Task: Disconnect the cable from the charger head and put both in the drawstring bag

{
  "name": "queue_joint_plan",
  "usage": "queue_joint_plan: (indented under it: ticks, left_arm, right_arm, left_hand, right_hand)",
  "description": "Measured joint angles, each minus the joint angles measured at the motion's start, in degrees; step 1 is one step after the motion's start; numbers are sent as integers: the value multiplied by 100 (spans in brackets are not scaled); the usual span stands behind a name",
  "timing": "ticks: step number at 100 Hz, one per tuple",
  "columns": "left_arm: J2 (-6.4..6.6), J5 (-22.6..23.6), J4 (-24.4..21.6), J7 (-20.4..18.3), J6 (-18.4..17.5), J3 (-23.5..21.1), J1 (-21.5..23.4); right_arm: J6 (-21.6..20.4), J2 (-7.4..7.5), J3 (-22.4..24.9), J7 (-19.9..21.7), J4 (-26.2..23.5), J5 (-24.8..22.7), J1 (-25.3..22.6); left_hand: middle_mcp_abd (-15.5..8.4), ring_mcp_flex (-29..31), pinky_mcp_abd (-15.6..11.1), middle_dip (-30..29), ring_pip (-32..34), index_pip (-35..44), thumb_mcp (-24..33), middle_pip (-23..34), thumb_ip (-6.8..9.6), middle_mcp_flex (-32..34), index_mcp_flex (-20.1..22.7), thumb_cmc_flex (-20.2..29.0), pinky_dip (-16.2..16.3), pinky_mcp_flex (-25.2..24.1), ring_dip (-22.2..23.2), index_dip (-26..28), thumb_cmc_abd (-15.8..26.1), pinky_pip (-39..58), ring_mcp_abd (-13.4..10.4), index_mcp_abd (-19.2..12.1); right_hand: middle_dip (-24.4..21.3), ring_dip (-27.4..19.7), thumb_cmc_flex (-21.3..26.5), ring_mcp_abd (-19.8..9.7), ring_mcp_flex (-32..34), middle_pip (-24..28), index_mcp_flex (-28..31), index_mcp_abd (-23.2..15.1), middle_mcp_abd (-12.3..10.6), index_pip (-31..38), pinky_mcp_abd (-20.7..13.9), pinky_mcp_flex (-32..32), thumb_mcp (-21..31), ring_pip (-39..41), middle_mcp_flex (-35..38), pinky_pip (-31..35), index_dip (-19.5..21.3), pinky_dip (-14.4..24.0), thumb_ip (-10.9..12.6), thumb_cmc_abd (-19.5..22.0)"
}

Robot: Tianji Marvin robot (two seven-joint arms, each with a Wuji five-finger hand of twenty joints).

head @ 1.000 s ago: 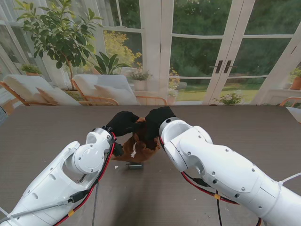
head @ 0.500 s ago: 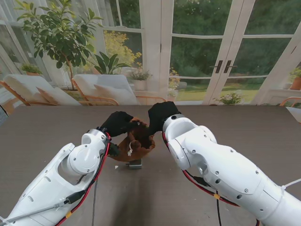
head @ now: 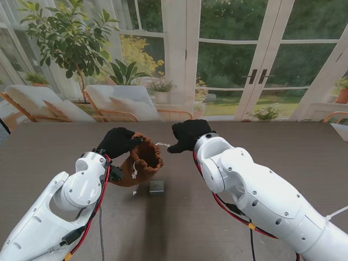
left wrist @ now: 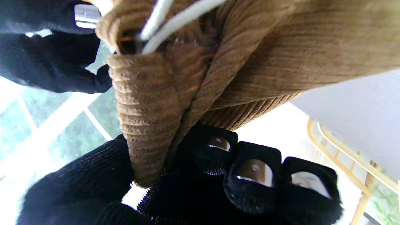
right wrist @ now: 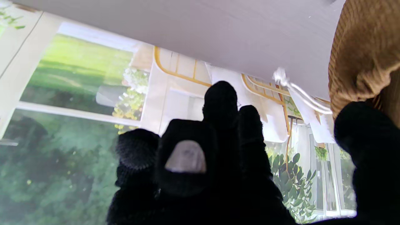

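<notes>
The left hand (head: 118,142) is gripping the bag (head: 142,164) (mouth gaping) mid-bench; the right hand (head: 187,135) is hovering beside it, fingers loose, grasping nothing.

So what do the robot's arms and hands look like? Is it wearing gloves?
Yes. Both arms are smooth, glossy white shells with rounded joints, the left arm and the right arm alike. Red and black cables run along them, with small yellow bands. The left hand and the right hand have five fingers each and wear black knitted gloves with shiny silvery patches at the fingertips.
</notes>
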Motion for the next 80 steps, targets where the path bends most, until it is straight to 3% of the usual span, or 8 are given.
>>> queue_joint_plan:
  ticks: [17,37,80]
  left_arm:
    - [11,78,-167,46,23,-171,184]
    - [24,315,-333,118,40,-332,411]
    - [30,339,-561,228,64,-580,732]
  right_arm:
    - [-82,-15,-25,-412,203,186,-77]
    - [-116,-59,-155,-737,423,466,-188]
    - [-80,-196,-689,-1221,901,954,-221]
  left_hand:
    - [2,0,0,0,0,-8,0,0,0,0,0,1,0,1,0,5,0,0,1,1]
    - [6,0,4,0,0,-10,0,0,0,0,0,2,0,1,0,5,0,0,3,3]
    - [28,0,35,0,0,-37,-48,-12,0,0,0,58,0,1,0,6,0,0,29,28]
  right_hand:
    - [0,-115,128,0,-1,15,-292,-143,14,-384,79,0,28,-231,-341,-238,-297,-1,0,-399]
    - [0,-118,123,-11,-1,31,-403,-262,23,-467,88,0,75,-316,-766,-270,-358,-1,0,-801]
    - [130,-127,123,-84,-1,317,-532,-404,25,-603,89,0,74,-437,-1217,-385,-418,4,0,-808]
